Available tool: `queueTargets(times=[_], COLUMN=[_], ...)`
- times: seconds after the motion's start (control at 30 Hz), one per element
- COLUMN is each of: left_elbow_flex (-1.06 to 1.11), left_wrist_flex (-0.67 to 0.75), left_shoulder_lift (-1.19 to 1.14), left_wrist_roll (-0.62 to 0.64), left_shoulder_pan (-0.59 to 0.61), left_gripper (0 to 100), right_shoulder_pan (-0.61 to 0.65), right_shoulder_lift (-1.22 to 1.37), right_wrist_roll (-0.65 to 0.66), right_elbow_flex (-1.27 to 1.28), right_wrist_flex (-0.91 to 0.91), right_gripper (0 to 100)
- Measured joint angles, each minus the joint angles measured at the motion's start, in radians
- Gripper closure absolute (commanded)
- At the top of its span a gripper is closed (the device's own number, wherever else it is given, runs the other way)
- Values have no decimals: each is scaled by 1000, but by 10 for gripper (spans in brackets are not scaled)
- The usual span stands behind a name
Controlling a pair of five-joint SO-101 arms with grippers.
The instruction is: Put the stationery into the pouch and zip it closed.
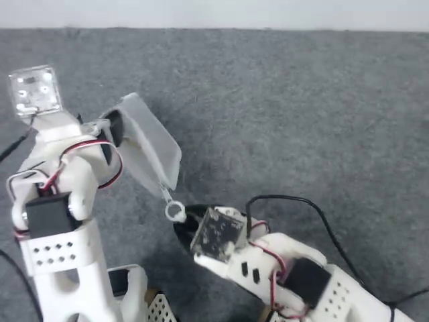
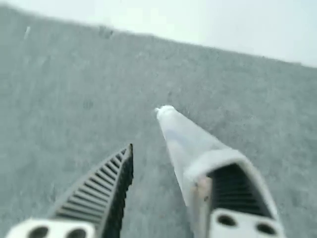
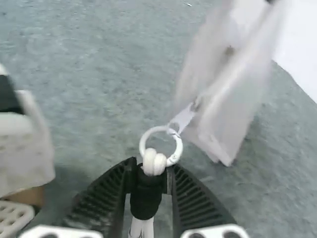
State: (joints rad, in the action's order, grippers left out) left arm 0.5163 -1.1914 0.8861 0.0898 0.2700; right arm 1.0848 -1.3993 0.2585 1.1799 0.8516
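The pale grey pouch (image 1: 151, 144) hangs tilted above the carpet at my left gripper (image 1: 114, 131). In the left wrist view the pouch (image 2: 183, 139) is edge-on and lies along one finger, while the other ribbed finger (image 2: 106, 188) stands apart with carpet showing between; the left gripper (image 2: 163, 163) is open. A white zipper ring (image 1: 175, 212) dangles from the pouch's lower corner. My right gripper (image 3: 148, 173) is shut on the dark pull piece just below the ring (image 3: 159, 144), with the pouch (image 3: 233, 74) beyond it. I see no loose stationery.
Grey carpet covers the whole work surface. A white perforated plate (image 1: 157, 308) sits by the left arm's base at the near edge. A black cable (image 1: 322, 215) loops behind the right arm. The far half of the carpet is open.
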Motion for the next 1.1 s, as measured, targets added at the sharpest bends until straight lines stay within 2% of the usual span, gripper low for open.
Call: queueTargets(times=[0.13,0.3,0.63,0.83,1.1], left_elbow_flex=[0,-2,-26,-173,-281], left_wrist_flex=[15,18,-12,-150,-302], left_shoulder_lift=[0,0,0,0,2], left_wrist_roll=[-115,-190,-238,-238,-238], left_shoulder_pan=[-112,-267,-574,-651,-655], left_gripper=[731,731,732,732,732], right_shoulder_pan=[35,52,54,-21,-84], right_shoulder_lift=[-75,-149,-330,-390,-391], right_wrist_roll=[0,0,0,2,2], right_elbow_flex=[2,2,2,2,2], right_wrist_flex=[71,127,226,242,242], right_gripper=[993,993,993,993,993])
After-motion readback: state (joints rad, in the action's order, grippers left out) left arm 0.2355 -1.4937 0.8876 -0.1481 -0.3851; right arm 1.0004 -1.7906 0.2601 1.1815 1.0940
